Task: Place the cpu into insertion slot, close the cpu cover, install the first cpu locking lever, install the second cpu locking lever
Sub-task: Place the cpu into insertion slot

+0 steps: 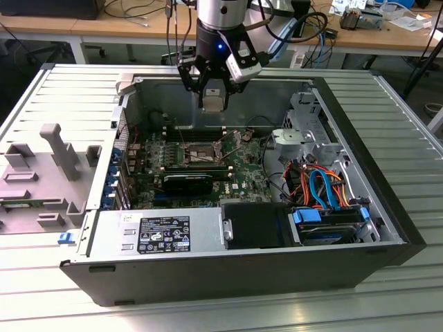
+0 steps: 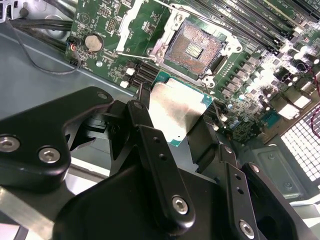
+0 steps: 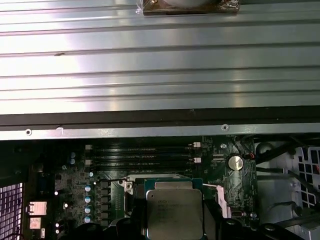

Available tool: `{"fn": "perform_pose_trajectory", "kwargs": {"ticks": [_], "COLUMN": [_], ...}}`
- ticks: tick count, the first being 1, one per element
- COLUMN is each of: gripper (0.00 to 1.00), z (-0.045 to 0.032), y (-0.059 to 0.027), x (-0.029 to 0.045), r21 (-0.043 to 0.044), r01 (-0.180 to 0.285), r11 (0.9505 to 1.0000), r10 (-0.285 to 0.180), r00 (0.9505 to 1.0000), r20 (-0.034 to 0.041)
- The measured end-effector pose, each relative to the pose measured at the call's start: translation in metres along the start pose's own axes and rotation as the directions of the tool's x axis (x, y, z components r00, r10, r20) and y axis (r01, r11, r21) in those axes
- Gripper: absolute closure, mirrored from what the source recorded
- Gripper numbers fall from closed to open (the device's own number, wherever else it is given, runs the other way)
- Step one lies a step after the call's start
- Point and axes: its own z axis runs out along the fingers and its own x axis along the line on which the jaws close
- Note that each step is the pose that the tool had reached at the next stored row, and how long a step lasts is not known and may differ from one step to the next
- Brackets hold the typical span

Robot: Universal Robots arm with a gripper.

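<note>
Your black gripper (image 2: 174, 120) is clamped on the small flat silver-topped square cpu (image 2: 176, 107), above the green circuit board (image 2: 90, 20) and just short of the open dark-centred, silver-rimmed insertion slot (image 2: 192, 49). I'd say it's light, stiff and slippery, so grip the edges.

Power-supply label (image 1: 165, 233), faint cpu (image 3: 174, 214) lid marking — neither print legible

A ribbed silvery metal counter (image 1: 394, 124) spreads across the exterior view, its slats catching pale glare. Behind it runs a long wooden desk (image 1: 83, 28) on white legs (image 1: 82, 52), strewn with loose cables (image 1: 131, 10), with papers (image 1: 408, 17) toward the exterior view's right. Under the desk the floor (image 1: 28, 55) lies dark.
</note>
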Motion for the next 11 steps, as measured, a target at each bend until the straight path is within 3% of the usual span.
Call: {"fn": "perform_pose_trajectory", "kwargs": {"ticks": [11], "gripper": [0.46], "z": [0.0032], "y": [-0.0014], "x": [-0.0001], "r21": [0.0001], "r01": [0.000], "r11": [1.0000], "r10": [0.000], "r00": [1.0000], "r20": [0.0000]}}
